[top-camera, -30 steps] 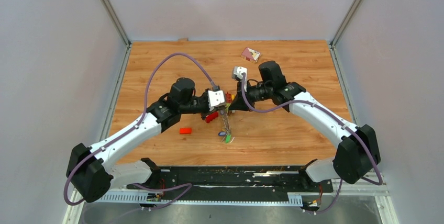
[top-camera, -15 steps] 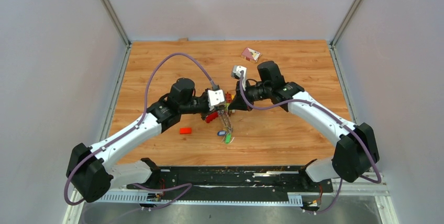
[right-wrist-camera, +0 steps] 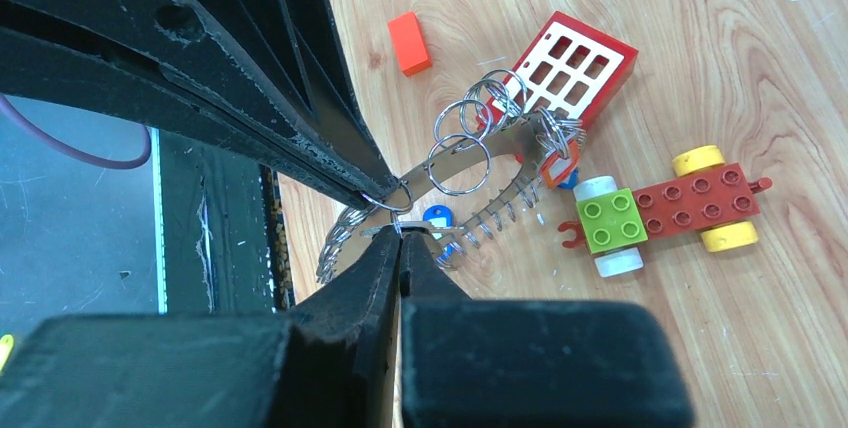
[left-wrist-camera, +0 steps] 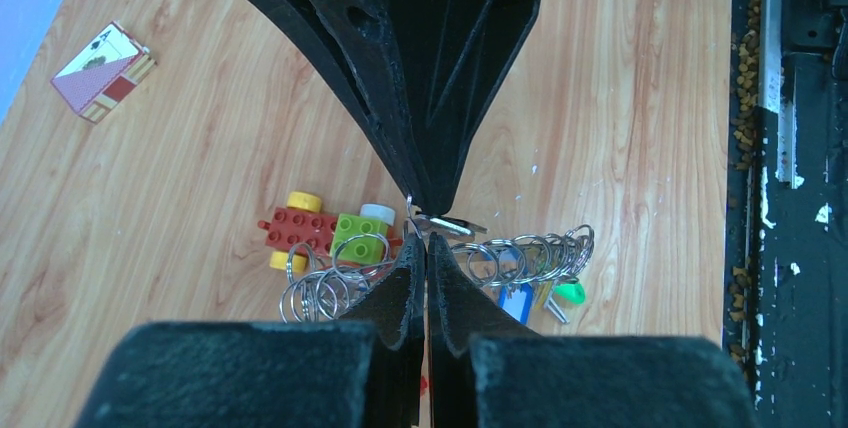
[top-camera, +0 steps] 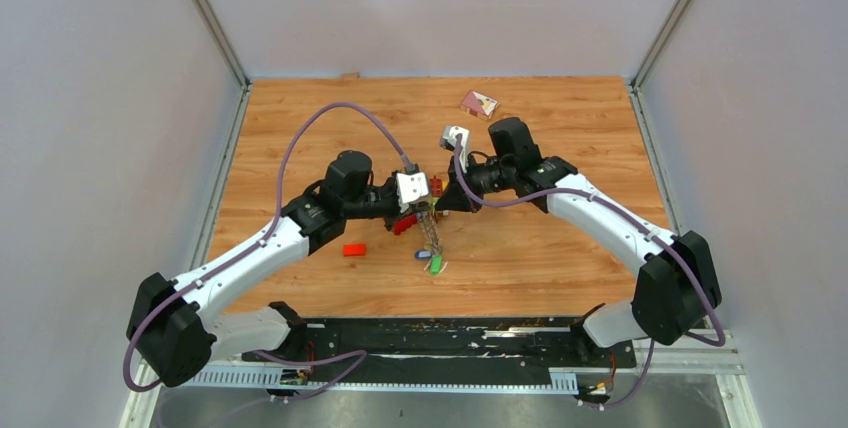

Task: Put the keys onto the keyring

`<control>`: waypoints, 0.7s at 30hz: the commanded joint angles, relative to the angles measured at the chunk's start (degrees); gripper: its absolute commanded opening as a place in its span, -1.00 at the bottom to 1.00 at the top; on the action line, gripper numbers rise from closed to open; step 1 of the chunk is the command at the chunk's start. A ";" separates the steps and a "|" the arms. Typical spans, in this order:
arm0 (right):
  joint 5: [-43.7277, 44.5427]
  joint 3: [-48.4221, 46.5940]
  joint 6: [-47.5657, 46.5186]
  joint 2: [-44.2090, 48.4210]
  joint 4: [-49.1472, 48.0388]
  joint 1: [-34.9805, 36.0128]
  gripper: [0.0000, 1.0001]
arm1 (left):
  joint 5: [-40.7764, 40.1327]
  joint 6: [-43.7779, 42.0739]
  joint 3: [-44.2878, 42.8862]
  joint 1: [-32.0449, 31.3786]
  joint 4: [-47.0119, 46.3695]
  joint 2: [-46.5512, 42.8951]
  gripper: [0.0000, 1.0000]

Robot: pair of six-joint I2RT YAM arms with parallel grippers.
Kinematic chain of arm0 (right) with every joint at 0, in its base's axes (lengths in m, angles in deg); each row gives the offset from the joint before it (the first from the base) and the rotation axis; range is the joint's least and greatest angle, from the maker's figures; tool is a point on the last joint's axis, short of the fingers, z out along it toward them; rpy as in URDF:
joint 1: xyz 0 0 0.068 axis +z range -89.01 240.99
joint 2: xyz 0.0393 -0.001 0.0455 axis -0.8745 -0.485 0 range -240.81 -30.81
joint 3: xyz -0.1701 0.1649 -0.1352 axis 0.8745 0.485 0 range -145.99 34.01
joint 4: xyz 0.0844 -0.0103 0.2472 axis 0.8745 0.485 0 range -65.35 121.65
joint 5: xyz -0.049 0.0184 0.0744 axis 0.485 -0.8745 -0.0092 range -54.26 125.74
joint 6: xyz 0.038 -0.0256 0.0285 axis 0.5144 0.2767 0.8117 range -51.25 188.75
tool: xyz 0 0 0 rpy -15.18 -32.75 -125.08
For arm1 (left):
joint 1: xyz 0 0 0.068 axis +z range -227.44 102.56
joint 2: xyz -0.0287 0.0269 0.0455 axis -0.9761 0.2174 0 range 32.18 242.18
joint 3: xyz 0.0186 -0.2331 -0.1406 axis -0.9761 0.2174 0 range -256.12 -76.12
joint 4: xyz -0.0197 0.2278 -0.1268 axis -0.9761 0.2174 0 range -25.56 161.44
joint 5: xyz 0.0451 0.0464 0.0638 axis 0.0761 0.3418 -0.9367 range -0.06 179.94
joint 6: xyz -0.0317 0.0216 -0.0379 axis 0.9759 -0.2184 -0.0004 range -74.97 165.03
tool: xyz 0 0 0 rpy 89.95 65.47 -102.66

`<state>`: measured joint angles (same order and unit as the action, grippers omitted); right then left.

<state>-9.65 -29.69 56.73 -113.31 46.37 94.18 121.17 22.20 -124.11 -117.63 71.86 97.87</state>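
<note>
Keyring [left-wrist-camera: 525,251] loops fan out just behind my two sets of fingertips, which meet tip to tip at the middle of both wrist views. My left gripper [left-wrist-camera: 427,240] is closed tight, and in the right wrist view it pinches one wire loop of the ring. My right gripper [right-wrist-camera: 400,238] is closed as well, with a small silver piece [right-wrist-camera: 418,231] across its tips; I cannot tell whether that is a key. In the top view the ring hangs from the fingertips towards the wooden table [top-camera: 560,258] at centre frame. A blue key [right-wrist-camera: 437,216] and a green key [left-wrist-camera: 570,291] sit among the loops. In the right wrist view a toy car [right-wrist-camera: 660,213] lies just beside the ring at right, with a red window brick [right-wrist-camera: 575,63] above it and a small orange-red brick [right-wrist-camera: 407,43] at upper middle. A small printed block lies well apart, at the upper left of the left wrist view.
</note>
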 commanded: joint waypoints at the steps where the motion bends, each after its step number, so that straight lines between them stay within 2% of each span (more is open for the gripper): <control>1: 4.86 -1.06 0.69 -0.76 -2.57 -0.53 -1.00 | 6.29 1.42 -0.44 -0.77 -4.76 -2.14 -1.00; 21: 2.85 -3.57 -0.26 -1.67 -0.63 -0.54 -1.00 | 10.92 -2.22 -0.53 -0.86 -1.02 -0.61 -1.00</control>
<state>-10.24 -30.34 57.74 -114.44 48.33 94.33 123.96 20.60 -123.19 -117.47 72.19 97.90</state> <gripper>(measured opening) 0.014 0.006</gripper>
